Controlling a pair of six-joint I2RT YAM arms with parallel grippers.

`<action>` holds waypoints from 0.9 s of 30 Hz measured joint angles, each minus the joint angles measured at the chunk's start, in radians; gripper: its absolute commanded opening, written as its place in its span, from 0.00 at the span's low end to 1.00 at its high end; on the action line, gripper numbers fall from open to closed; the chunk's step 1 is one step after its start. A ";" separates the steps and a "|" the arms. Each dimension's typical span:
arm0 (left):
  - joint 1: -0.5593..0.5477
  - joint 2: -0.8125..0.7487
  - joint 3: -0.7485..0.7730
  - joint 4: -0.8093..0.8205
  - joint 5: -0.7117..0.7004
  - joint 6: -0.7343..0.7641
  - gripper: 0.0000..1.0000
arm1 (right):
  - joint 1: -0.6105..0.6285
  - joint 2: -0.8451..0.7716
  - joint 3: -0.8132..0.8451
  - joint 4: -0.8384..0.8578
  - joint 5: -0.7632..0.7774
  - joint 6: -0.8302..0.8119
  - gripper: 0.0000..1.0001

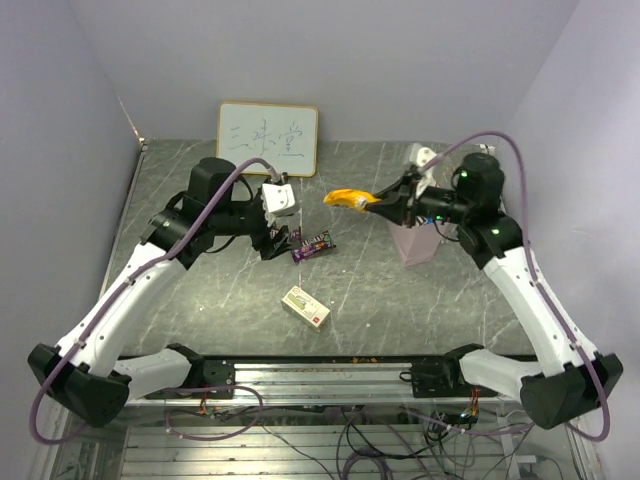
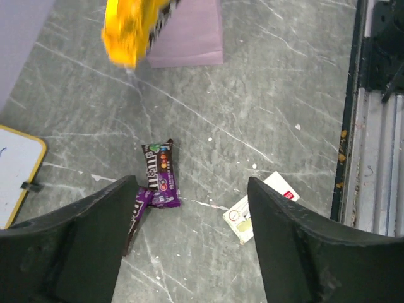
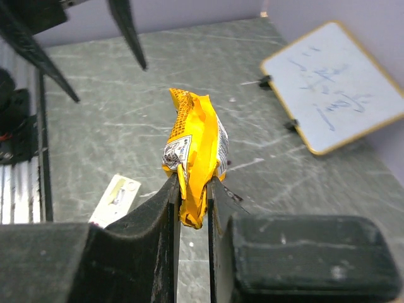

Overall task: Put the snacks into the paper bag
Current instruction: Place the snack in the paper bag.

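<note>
My right gripper (image 1: 376, 205) (image 3: 192, 184) is shut on the end of an orange-yellow snack packet (image 1: 347, 198) (image 3: 197, 148) and holds it in the air. It hangs just left of the pale pink paper bag (image 1: 416, 244) (image 2: 189, 38). The same packet (image 2: 129, 28) shows blurred in front of the bag in the left wrist view. My left gripper (image 1: 276, 243) (image 2: 190, 184) is open and empty, high over the table. Two purple snack packets (image 1: 312, 244) (image 2: 158, 175) lie beside its left finger. A white wrapped snack (image 1: 306, 307) (image 2: 260, 209) (image 3: 116, 198) lies nearer the front.
A white writing board (image 1: 268, 139) (image 2: 16, 169) (image 3: 334, 85) leans on the back wall. The metal rail (image 1: 320, 372) runs along the near table edge. Side walls close in the left and right.
</note>
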 measured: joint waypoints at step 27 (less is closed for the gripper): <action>0.027 -0.099 -0.056 0.085 -0.167 -0.061 0.86 | -0.248 -0.011 0.077 -0.301 0.767 0.098 0.00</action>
